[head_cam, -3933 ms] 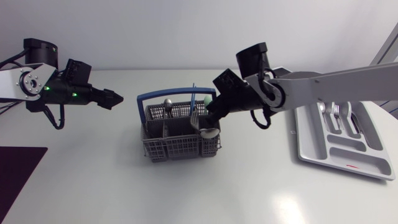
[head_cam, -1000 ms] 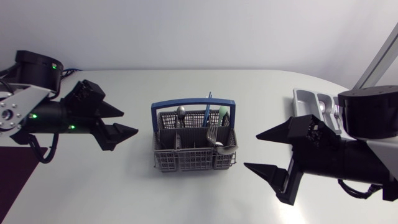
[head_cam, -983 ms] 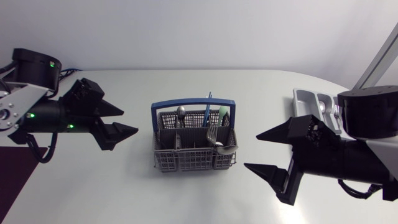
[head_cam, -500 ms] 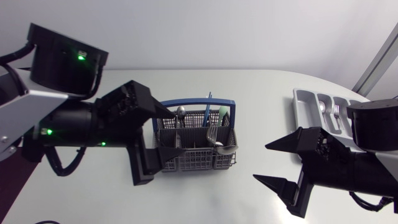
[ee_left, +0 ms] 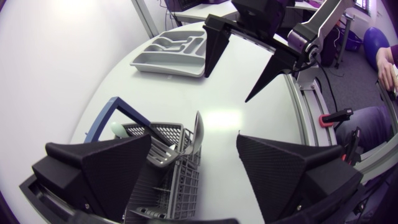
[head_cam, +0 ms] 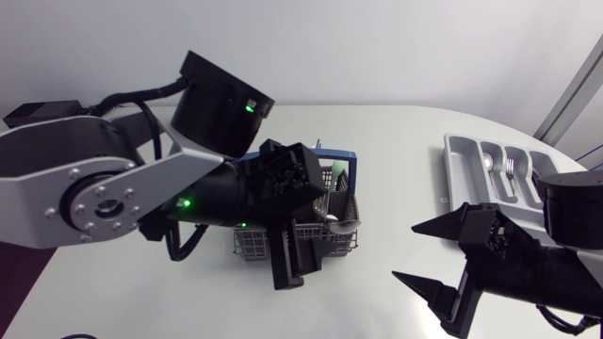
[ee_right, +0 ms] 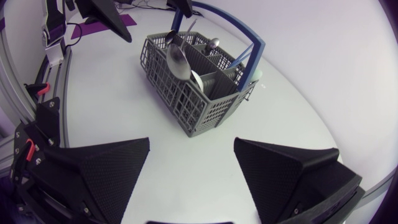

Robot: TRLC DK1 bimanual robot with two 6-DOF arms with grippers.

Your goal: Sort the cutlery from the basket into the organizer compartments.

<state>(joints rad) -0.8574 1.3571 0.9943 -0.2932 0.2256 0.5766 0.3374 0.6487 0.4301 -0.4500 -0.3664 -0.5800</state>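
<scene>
The grey wire cutlery basket (head_cam: 341,237) with a blue handle (ee_left: 114,111) stands mid-table, largely hidden in the head view by my left arm. A large spoon (ee_left: 196,133) leans out of its near corner, and more cutlery stands inside. My left gripper (head_cam: 303,231) hangs open over the basket, its fingers (ee_left: 106,169) straddling it without touching. At the front right, clear of the basket (ee_right: 199,84), my right gripper (head_cam: 426,260) is open and holds nothing. The grey organizer (head_cam: 471,179) lies at the far right with a spoon and a fork in its compartments.
A dark mat lies at the table's left edge in the earlier frames; the left arm covers part of it now. The rounded table edge runs just behind the organizer (ee_left: 169,53). Bare tabletop lies between basket and organizer.
My left arm has swung in from the left until its open gripper is above the basket. The right gripper has drawn back a little toward the front right. The basket has moved a little to the right and front.
</scene>
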